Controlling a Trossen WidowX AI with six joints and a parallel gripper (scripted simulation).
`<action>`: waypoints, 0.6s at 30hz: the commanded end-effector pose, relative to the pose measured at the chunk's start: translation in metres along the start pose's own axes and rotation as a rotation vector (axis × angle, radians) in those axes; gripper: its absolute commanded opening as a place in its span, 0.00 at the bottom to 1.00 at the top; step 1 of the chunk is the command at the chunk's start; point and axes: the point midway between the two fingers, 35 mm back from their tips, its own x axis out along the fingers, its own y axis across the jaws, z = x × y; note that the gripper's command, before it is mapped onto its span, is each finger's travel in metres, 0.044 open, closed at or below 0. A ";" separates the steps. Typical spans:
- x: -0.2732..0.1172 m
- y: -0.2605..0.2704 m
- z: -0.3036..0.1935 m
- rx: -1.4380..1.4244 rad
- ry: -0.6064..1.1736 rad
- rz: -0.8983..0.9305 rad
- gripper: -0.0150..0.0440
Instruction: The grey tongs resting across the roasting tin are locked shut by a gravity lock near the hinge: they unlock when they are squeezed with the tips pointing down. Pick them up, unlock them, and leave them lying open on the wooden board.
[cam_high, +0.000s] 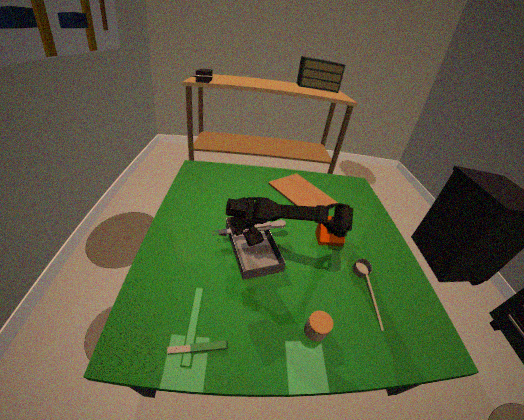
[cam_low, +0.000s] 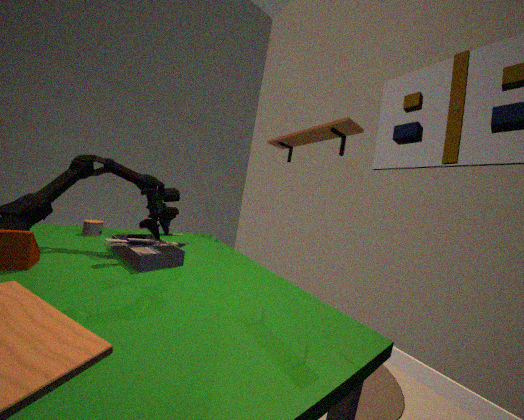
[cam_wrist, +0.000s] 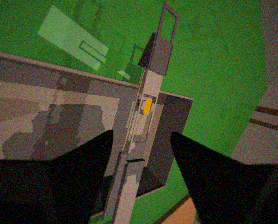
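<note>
The grey tongs (cam_high: 276, 224) (cam_low: 116, 240) (cam_wrist: 155, 79) lie closed across the roasting tin (cam_high: 264, 270) (cam_low: 162, 262) (cam_wrist: 172, 117). In the wrist view they show a yellow piece and a dark end block with a wire loop, which sticks out past the rim. My gripper (cam_high: 247, 231) (cam_low: 161, 235) (cam_wrist: 142, 135) is open and low at the tin, one finger on each side of the tongs; no contact shows. The arm hides their middle in the top view. The wooden board (cam_high: 299, 188) (cam_low: 45, 345) (cam_wrist: 178, 212) lies flat at the table's back, with nothing on it.
An orange block (cam_high: 330, 236) (cam_low: 17, 250) stands by the arm's base. A ladle (cam_high: 374, 300), a round tub (cam_high: 319, 325) (cam_low: 93, 228) and a light-and-green handled tool (cam_high: 197, 347) lie nearer the front of the green table (cam_high: 250, 320) (cam_low: 225, 350).
</note>
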 end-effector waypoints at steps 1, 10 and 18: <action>0.008 0.000 -0.002 0.006 0.005 0.002 0.69; 0.023 0.000 -0.002 0.006 0.005 0.002 0.69; 0.036 0.000 -0.002 0.006 0.005 0.002 0.69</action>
